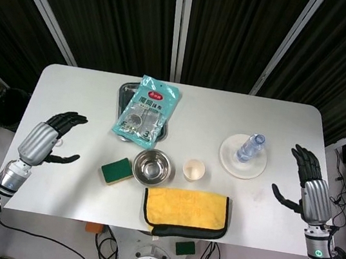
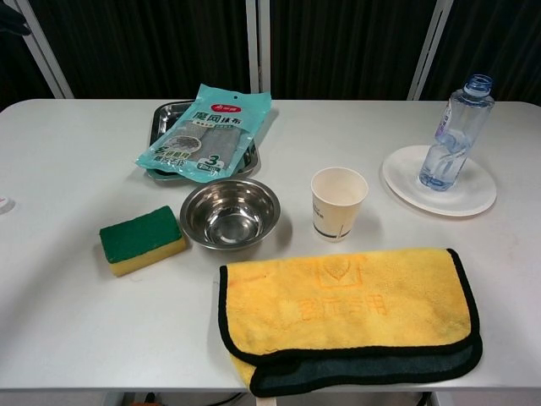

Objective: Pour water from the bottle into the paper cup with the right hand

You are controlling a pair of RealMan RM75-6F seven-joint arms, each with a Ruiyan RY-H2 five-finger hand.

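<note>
A clear water bottle [image 1: 249, 147] [image 2: 453, 135] stands upright on a white plate [image 1: 230, 159] [image 2: 473, 198] at the table's right side. The paper cup [image 1: 193, 170] [image 2: 338, 202] stands upright and apart from it, near the table's middle, just behind the yellow cloth. My right hand [image 1: 308, 184] hovers over the table's right edge, fingers spread, holding nothing, well to the right of the bottle. My left hand [image 1: 48, 139] is over the left edge, also spread and holding nothing. Only the left hand's fingertips show in the chest view.
A steel bowl [image 1: 151, 166] [image 2: 230, 213] and a green-and-yellow sponge [image 1: 116, 170] [image 2: 141, 240] lie left of the cup. A yellow cloth [image 1: 184, 212] [image 2: 347, 313] covers the front middle. A teal packet [image 1: 146, 110] [image 2: 207, 134] rests on a metal tray [image 1: 125, 90] [image 2: 162, 117] at the back.
</note>
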